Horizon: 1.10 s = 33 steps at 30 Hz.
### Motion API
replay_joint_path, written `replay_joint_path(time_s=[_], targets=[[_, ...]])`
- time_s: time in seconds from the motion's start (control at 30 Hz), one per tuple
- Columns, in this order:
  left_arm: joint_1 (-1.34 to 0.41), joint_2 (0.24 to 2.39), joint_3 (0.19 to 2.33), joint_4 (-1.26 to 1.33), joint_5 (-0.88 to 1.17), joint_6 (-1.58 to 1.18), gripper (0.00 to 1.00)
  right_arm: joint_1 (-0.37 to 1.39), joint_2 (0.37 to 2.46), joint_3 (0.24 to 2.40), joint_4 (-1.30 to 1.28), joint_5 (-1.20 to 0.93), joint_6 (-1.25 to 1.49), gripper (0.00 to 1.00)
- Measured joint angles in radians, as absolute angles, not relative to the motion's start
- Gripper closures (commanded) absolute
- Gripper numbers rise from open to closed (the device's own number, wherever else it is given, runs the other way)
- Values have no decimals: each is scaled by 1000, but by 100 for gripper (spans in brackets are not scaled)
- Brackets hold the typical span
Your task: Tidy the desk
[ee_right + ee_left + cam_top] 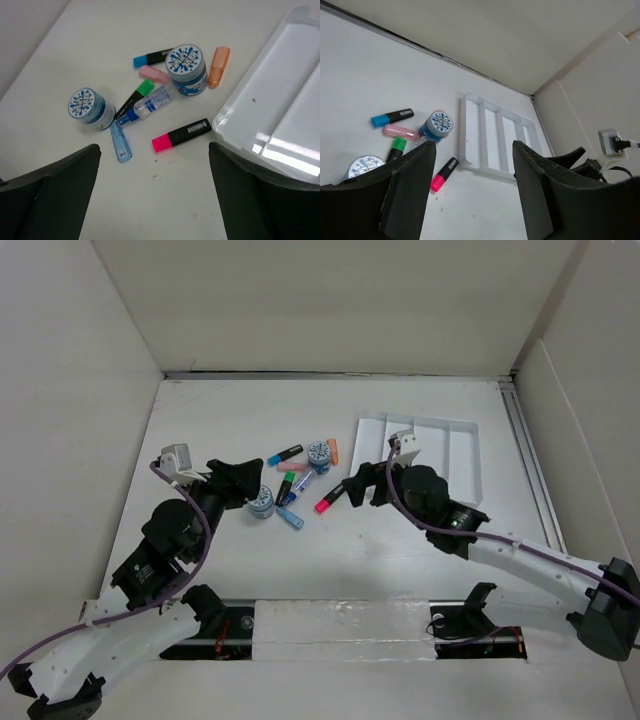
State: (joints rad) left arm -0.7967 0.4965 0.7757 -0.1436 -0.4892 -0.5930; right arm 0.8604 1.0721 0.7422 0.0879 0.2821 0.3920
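Left gripper (248,482) part open, empty, beside the near-left jar (262,501). Clutter sits mid-desk (400,560). Pink highlighter (181,135) lies just left of my right gripper (353,487) — spread, empty — its long axis running near-left to far-right. Right arm is nearer, so I'd use it. Tray (465,455) lies far-right.
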Motion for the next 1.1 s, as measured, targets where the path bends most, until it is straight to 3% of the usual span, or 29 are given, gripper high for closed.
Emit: replay_joint_path(time_s=[0.07, 0.1, 0.17, 0.2, 0.3, 0.37, 0.4, 0.47, 0.5, 0.6, 0.87, 1.1], targets=[[-797, 514, 813, -178, -505, -579, 41, 860, 1114, 747, 104, 265, 390, 10], [-797, 524, 830, -191, -513, -571, 41, 860, 1142, 753, 107, 254, 389, 44], [-797, 544, 859, -213, -527, -551, 43, 861, 1200, 770, 115, 221, 382, 94], [-797, 553, 871, -221, -532, -537, 43, 862, 1231, 779, 120, 201, 382, 100], [-797, 566, 886, -226, -541, -496, 46, 875, 1315, 811, 128, 159, 387, 100], [-797, 574, 886, -229, -558, -474, 48, 900, 1374, 846, 128, 157, 386, 83], [-797, 580, 886, -229, -564, -460, 49, 912, 1399, 864, 130, 156, 387, 64], [-797, 588, 886, -229, -573, -437, 54, 941, 1450, 901, 134, 151, 381, 44], [-797, 589, 886, -229, -575, -419, 55, 957, 1476, 925, 134, 150, 372, 30], [-797, 586, 886, -221, -579, -374, 55, 1010, 1552, 1009, 128, 150, 338, 10], [-790, 539, 885, -191, -659, -310, 54, 1092, 1757, 1222, 118, 147, 276, 3], [-783, 353, 804, -123, -762, -303, 51, 1091, 1907, 1336, 78, 154, 250, 0]])
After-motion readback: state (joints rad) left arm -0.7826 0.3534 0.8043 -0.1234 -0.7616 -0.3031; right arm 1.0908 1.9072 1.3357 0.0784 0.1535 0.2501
